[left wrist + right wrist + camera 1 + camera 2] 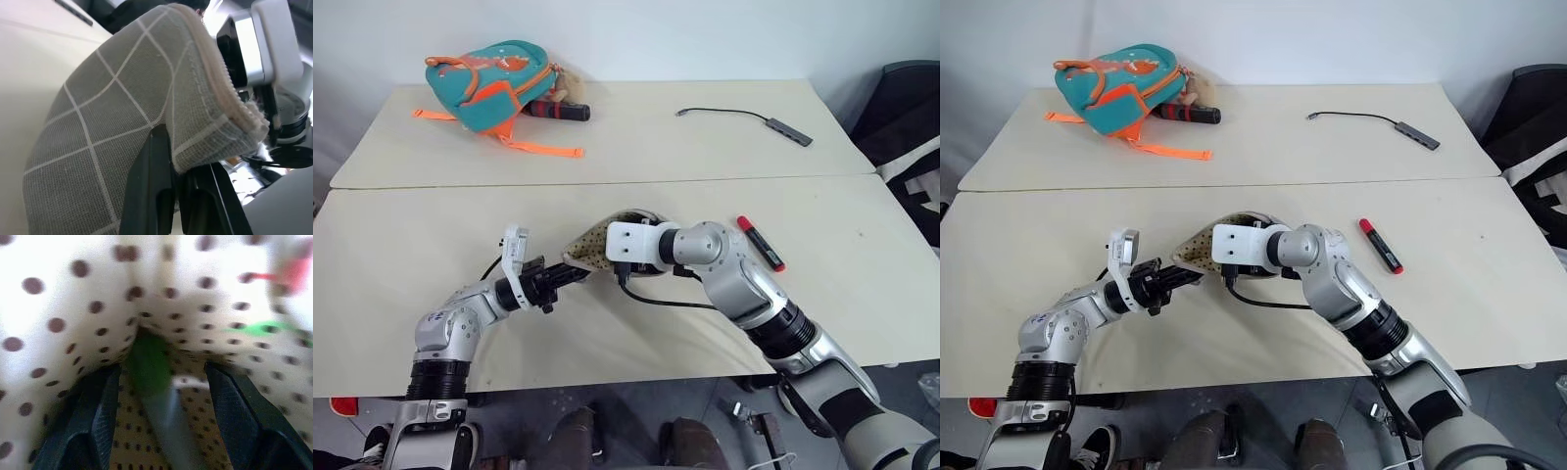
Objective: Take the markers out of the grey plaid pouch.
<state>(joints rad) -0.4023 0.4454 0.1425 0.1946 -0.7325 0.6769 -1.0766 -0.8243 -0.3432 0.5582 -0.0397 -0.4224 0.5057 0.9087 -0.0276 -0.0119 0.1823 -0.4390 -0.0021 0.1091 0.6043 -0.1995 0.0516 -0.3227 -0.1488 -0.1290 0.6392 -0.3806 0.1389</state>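
the grey plaid pouch is held up off the table near its front edge, its rim pinched in the closed fingers of the left gripper, so the dotted lining is turned toward the right gripper. that gripper is pushed into the mouth with its fingers apart, and the green marker is seen lying between them, not yet clamped. the red marker already lies on the table, well apart. the cloth is judged soft and limp, so the rim must be kept pinched. the marker looks light, stiff and smooth, likely slippery; it is best taken across its barrel near the middle.
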